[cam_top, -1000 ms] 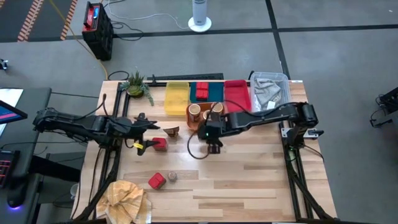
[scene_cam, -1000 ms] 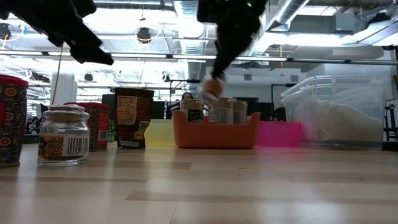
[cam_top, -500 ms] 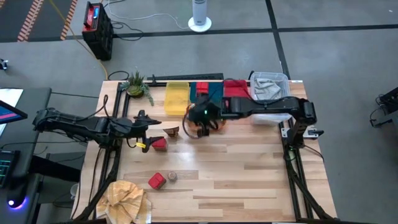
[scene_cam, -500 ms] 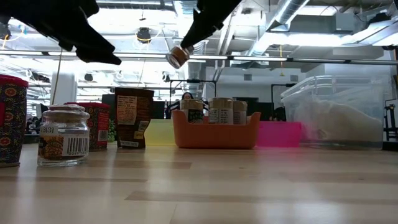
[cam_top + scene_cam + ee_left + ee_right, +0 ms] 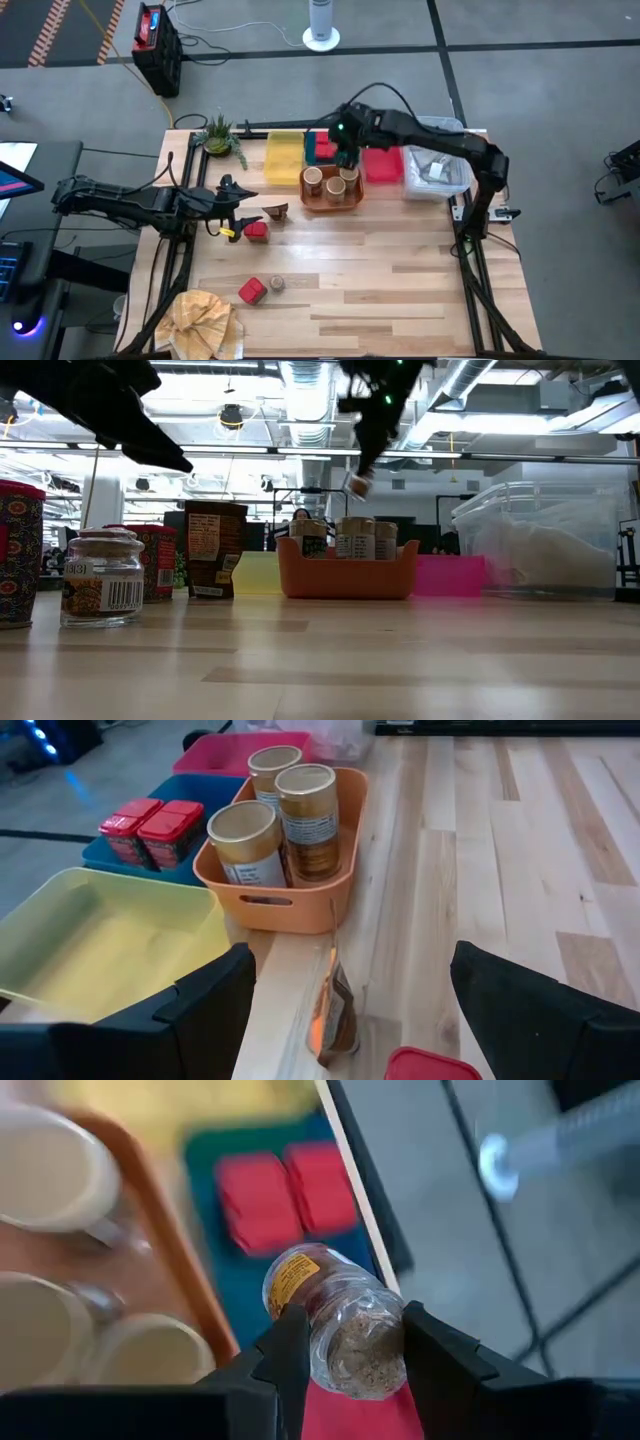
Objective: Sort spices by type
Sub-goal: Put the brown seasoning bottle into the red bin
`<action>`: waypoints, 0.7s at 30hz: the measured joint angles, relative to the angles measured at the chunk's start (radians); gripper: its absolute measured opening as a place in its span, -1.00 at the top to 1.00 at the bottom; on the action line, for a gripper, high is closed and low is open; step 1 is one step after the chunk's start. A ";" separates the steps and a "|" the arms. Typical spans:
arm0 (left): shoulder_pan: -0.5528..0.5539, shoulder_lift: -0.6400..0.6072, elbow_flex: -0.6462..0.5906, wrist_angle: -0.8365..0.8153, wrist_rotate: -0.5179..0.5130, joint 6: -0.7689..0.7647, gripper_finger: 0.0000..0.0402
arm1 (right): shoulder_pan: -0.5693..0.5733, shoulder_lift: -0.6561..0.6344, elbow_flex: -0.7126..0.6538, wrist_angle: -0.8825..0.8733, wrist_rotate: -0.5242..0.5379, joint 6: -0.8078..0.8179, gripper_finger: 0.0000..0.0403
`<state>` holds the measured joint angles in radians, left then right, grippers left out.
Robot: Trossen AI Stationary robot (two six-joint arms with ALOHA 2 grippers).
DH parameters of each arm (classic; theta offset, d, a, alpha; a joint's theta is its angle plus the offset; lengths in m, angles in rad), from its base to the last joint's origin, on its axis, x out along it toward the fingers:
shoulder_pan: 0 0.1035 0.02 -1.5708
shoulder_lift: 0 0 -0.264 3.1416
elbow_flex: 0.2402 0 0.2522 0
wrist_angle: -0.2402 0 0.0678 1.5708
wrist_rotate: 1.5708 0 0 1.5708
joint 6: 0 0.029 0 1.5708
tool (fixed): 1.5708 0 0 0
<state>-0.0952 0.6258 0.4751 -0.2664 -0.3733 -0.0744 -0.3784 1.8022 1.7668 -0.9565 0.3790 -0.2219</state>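
Shaker (image 5: 345,1335) clamped in the right gripper (image 5: 345,1342) jaws, high over the trays at the far edge; lower it level into the red tray (image 5: 381,158). Left gripper (image 5: 345,1005) waits, jaws apart.

A row of trays (image 5: 283,157) is set along the worktop's (image 5: 400,270) far edge, with three round jars (image 5: 333,182) standing in one tray (image 5: 331,203) just in front of the row. Two tins (image 5: 147,823) lie in a tray (image 5: 190,870) behind it. A shaker (image 5: 342,1332) is held above the row between the right fingers (image 5: 288,1360). Near the left edge a tin (image 5: 257,231) and a brown piece (image 5: 276,211) are placed; another tin (image 5: 251,291) and a shaker (image 5: 276,284) lie nearer the front, beside a cloth (image 5: 203,320) at the front left corner.
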 joint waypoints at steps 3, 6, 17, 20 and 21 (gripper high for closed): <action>0.000 0.000 0.000 0.000 0.000 0.003 -0.61 | -0.073 0.004 -0.015 -0.057 -0.001 0.054 0.20; 0.000 0.000 0.000 0.001 -0.001 0.003 -0.61 | -0.135 0.004 -0.037 -0.094 -0.006 0.109 0.20; 0.000 0.003 0.000 0.029 -0.001 0.002 -0.61 | -0.220 0.081 -0.114 -0.147 -0.077 0.238 0.20; 0.000 0.002 0.000 0.043 -0.001 0.003 -0.61 | -0.217 0.137 -0.114 -0.137 -0.070 0.196 0.20; 0.000 0.003 0.000 0.042 -0.001 0.002 -0.61 | -0.214 0.153 -0.114 -0.137 -0.064 0.182 0.20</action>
<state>-0.0952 0.6285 0.4755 -0.2245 -0.3744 -0.0727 -0.5926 1.9552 1.6531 -1.0931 0.3146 -0.0403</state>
